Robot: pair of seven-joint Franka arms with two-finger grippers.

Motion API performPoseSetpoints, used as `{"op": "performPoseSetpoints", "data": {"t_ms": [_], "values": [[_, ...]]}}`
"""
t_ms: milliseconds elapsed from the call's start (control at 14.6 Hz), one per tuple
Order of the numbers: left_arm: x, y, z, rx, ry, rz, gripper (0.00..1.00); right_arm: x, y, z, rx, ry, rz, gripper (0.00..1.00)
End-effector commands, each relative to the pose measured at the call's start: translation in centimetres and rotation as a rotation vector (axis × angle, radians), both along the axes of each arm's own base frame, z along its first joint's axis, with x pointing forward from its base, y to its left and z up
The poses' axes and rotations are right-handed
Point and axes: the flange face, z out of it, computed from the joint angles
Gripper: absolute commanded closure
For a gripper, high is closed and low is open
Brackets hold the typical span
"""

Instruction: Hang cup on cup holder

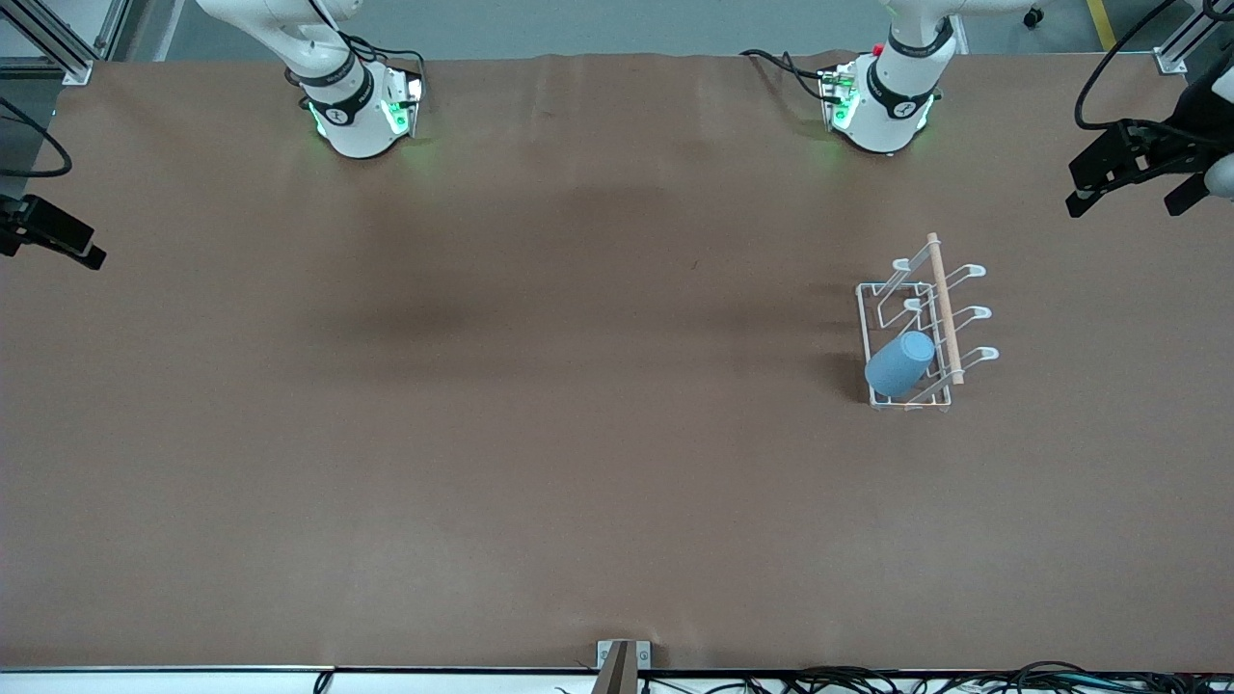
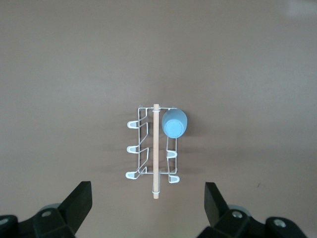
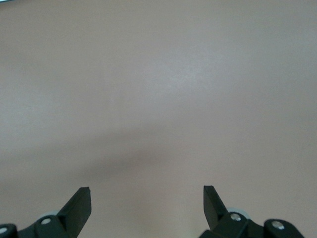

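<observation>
The light-blue cup (image 1: 899, 362) sits upside down and tilted over a prong of the white wire cup holder (image 1: 945, 308). That prong is in the row toward the right arm's end, at the end nearer the front camera. The left wrist view shows the cup (image 2: 174, 122) on the cup holder (image 2: 156, 148) from above. My left gripper (image 1: 1130, 198) is open and empty, raised at the left arm's end of the table, well apart from the holder; it also shows in the left wrist view (image 2: 147, 191). My right gripper (image 1: 58, 236) is open and empty over bare table (image 3: 146, 191) at the right arm's end.
The brown table surface (image 1: 540, 386) stretches between the two arm bases (image 1: 362, 106) (image 1: 882, 101). A small bracket (image 1: 623, 660) and cables lie along the table edge nearest the front camera.
</observation>
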Motion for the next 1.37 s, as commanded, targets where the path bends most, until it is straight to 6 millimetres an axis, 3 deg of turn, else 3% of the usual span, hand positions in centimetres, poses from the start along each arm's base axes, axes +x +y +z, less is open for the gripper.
{"op": "performPoseSetpoints", "data": {"t_ms": [0,687,1305], "values": [[0.8,0.7,0.0,-0.015,-0.01,-0.021,0.0,0.0,-0.5,0.1,-0.006,0.003,0.003,0.0],[1.4,-0.2,-2.1,-0.045,0.035,0.005,0.0,0.0,-0.8,0.3,-0.007,-0.007,0.0,0.0],[1.6,0.3,-2.1,-0.045,0.025,0.002,0.0,0.0,-0.9,0.2,-0.007,-0.005,0.0,0.0]]}}
